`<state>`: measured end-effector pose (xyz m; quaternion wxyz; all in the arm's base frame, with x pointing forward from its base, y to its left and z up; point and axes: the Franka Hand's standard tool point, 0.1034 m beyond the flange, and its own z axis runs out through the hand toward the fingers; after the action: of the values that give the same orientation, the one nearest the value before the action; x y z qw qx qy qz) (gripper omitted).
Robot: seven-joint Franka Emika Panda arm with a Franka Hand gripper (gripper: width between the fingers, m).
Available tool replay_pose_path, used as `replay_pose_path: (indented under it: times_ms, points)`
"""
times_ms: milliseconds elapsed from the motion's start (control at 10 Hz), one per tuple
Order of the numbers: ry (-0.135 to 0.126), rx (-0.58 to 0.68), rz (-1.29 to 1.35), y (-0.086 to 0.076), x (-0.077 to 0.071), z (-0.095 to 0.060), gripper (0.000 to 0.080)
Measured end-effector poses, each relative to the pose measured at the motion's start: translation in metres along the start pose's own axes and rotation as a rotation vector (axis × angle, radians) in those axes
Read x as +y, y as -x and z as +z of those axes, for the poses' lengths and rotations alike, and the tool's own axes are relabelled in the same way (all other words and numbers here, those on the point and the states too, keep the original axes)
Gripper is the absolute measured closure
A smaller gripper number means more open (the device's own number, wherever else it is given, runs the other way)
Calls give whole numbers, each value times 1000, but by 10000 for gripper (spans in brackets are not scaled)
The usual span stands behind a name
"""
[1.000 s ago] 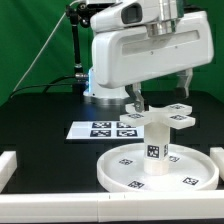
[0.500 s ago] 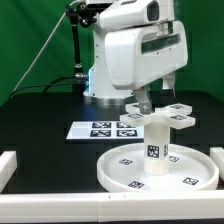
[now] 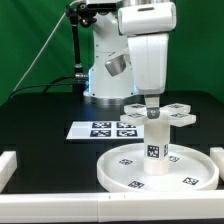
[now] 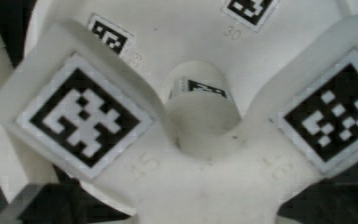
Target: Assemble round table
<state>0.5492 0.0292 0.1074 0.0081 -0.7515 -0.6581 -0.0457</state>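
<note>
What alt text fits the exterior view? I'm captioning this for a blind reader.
A white robot arm reaches straight down, its claw at the cross-shaped piece sitting atop the short post, which stands upright in the large round disc. Behind, the marker board lies on the black table.

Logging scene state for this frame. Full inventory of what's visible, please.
round disc: 1, white with small tags, on the black table, toward the exterior view's right and front.
cylindrical post: 1, white, tagged, standing upright in the middle of the disc.
cross-shaped piece: 1, white, tagged arms, sitting on top of the post, under the gripper.
marker board: 1, white with black tags, flat on the table behind the disc.
rails: white, along the table's front and the exterior view's left corner.
table: 1, black.
backdrop: green.
gripper: 1, on the cross-shaped piece's hub; open.
</note>
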Motion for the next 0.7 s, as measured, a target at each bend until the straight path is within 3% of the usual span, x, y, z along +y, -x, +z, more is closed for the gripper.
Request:
replay_pose_path:
  times_ms: [700]
  points:
    - [-17, -4, 73, -3, -5, 9, 151]
